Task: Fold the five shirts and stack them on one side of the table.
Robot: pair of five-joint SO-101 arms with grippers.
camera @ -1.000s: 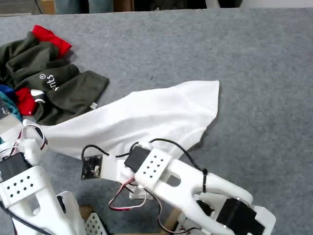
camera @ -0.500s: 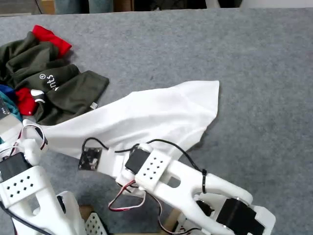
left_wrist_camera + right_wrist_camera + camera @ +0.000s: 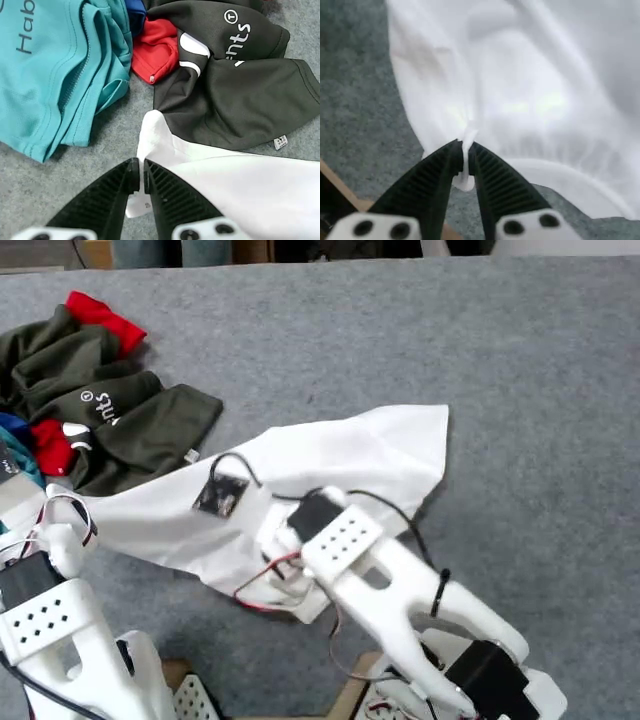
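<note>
I have both tools clamped on the white cotton shirt (image 3: 340, 455), which lies stretched across the grey felt-covered bench (image 3: 540, 350). The left tool (image 3: 139, 172) pinches its corner beside the heap of dark green, red and teal shirts (image 3: 110, 405), and the right tool (image 3: 464, 150) pinches its near hem. I judge this the first fold. Next I should carry that hem across, keeping the right pinch firm.

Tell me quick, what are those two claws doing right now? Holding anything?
The left gripper is closed, pinching a corner of the white shirt.
The right gripper is closed, pinching an edge of the same white shirt.
</note>
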